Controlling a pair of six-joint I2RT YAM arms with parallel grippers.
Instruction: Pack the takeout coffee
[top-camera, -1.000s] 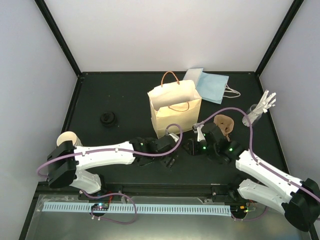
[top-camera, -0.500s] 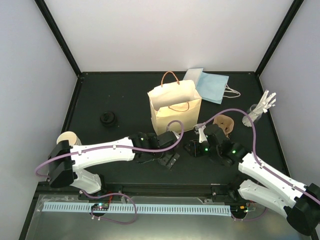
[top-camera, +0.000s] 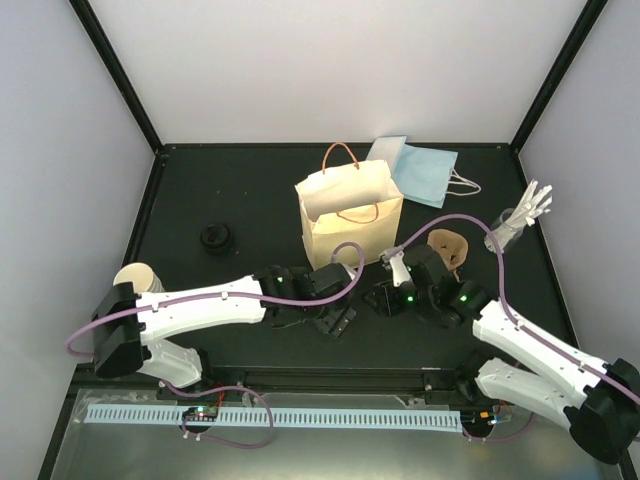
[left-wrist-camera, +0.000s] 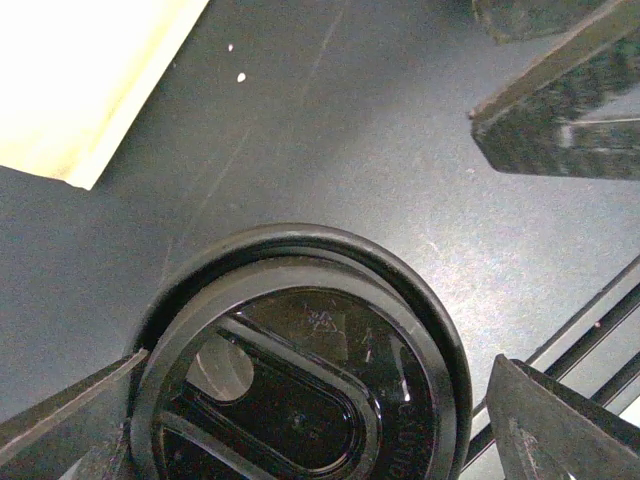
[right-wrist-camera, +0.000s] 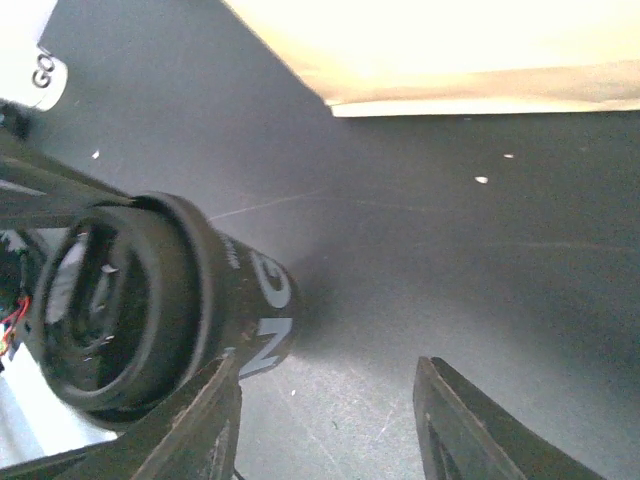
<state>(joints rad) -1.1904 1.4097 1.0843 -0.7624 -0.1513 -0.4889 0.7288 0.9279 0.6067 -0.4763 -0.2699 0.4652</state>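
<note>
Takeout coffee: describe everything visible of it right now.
The top and side of the takeout coffee show: a round, glossy black plastic lid, raised rim, oblong recess across the centre, fine scratches. The cup body is black with white lettering. It stands upright on the dark table, between the open fingers of the left gripper: one finger is clear of the rim, the other too close to judge contact. The paper bag is nearby, apart.
</note>
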